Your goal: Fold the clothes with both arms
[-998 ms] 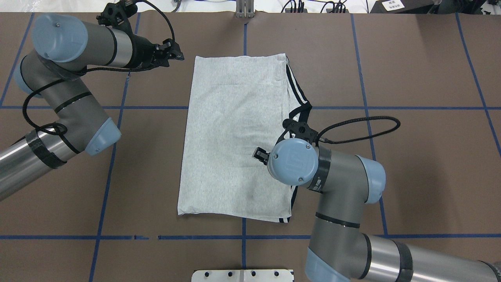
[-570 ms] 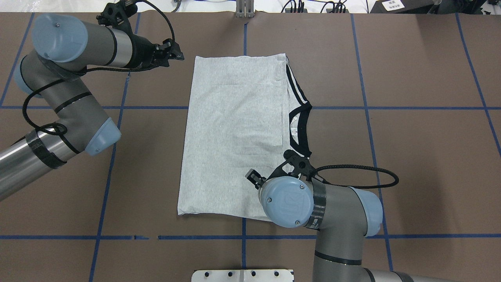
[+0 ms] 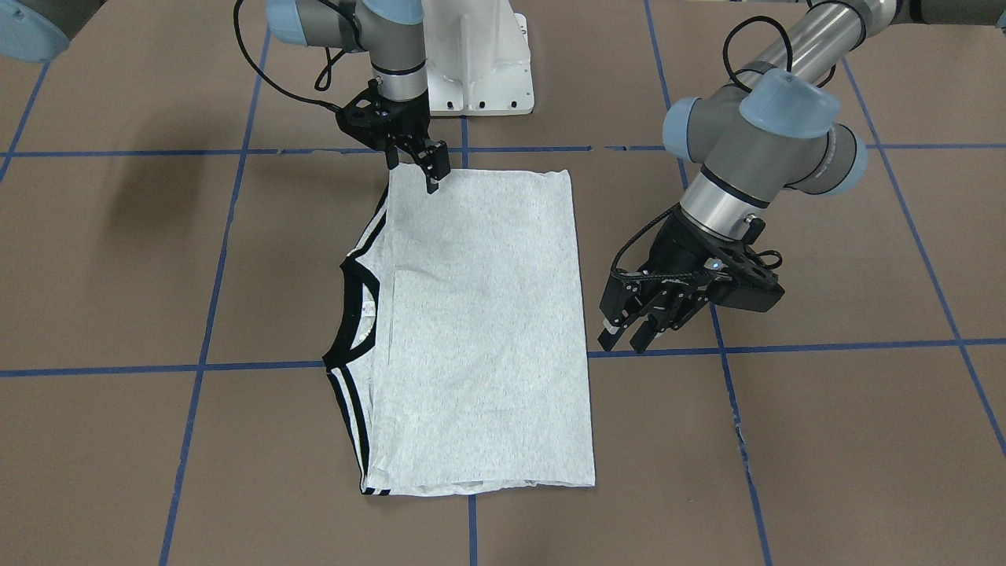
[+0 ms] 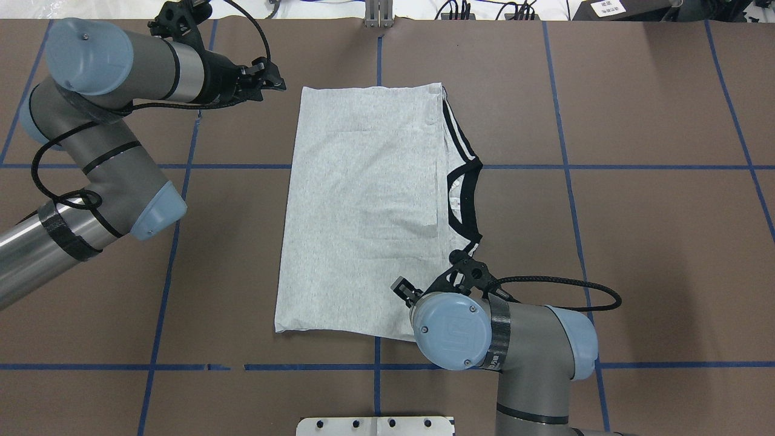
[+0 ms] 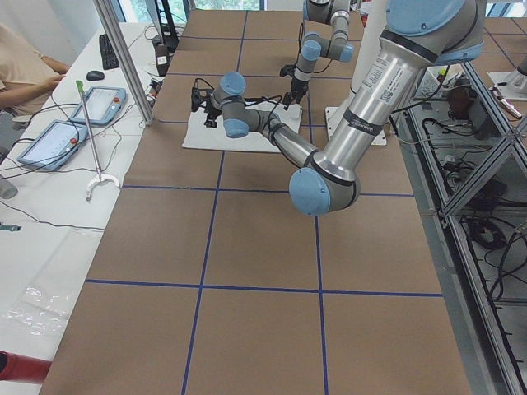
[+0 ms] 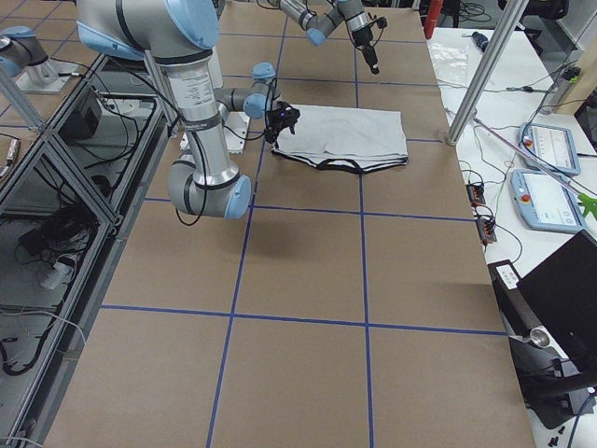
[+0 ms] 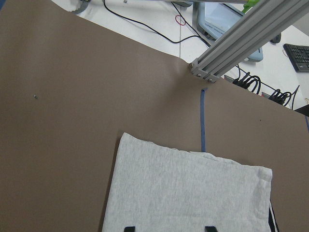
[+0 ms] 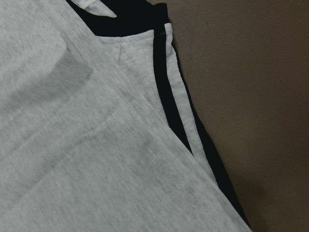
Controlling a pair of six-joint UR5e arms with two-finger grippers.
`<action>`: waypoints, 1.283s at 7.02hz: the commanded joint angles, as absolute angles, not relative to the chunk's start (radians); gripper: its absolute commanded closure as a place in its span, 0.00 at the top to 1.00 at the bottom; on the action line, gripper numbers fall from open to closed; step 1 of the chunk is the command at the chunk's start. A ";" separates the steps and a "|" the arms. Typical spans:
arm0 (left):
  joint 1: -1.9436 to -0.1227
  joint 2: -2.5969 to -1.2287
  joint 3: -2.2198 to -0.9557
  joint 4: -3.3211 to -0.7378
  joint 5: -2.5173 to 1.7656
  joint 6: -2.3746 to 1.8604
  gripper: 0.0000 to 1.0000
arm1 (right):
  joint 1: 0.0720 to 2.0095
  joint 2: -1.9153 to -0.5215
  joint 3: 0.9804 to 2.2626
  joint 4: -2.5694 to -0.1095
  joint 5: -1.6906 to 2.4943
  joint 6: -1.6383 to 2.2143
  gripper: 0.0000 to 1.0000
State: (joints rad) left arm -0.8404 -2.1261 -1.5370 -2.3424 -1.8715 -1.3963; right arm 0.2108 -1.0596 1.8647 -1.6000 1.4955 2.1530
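Though beside the T-shirt [image 3: 479,330], left gripper's [image 3: 622,343] jaws gape empty.

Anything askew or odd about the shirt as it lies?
Yes: the black collar and striped trim poke out past the folded flap on the T-shirt's robot-right edge, so it isn't a clean rectangle.

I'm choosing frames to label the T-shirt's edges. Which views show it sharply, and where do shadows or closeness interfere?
Overhead exterior: even light, T-shirt sharp, though the right arm hides its near right corner. Exterior front-facing: crisp, only soft shadows on the table. Right wrist-mounted: very close, a grey shadow patch on the fabric, black trim slightly soft. Side views: T-shirt small.
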 commanded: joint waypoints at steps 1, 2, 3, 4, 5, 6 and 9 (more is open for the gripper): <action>-0.842 -2.126 -1.543 -2.342 -1.871 -1.397 0.57 | 0.209 -1.066 1.861 -1.600 1.496 2.157 1.00; -0.842 -2.126 -1.548 -2.341 -1.871 -1.397 0.57 | 0.209 -1.068 1.856 -1.600 1.496 2.154 1.00; -0.842 -2.126 -1.555 -2.330 -1.871 -1.397 0.57 | 0.207 -1.071 1.853 -1.600 1.497 2.154 1.00; -0.842 -2.125 -1.581 -2.298 -1.871 -1.397 0.57 | 0.204 -1.072 1.852 -1.597 1.496 2.152 1.00; -0.842 -2.125 -1.591 -2.281 -1.871 -1.397 0.57 | 0.203 -1.078 1.832 -1.538 1.496 2.155 1.00; -0.842 -2.125 -1.591 -2.281 -1.871 -1.397 0.57 | 0.202 -1.084 1.801 -1.457 1.499 2.155 1.00; -0.842 -2.125 -1.595 -2.280 -1.871 -1.397 0.57 | 0.204 -1.085 1.807 -1.448 1.500 2.155 0.30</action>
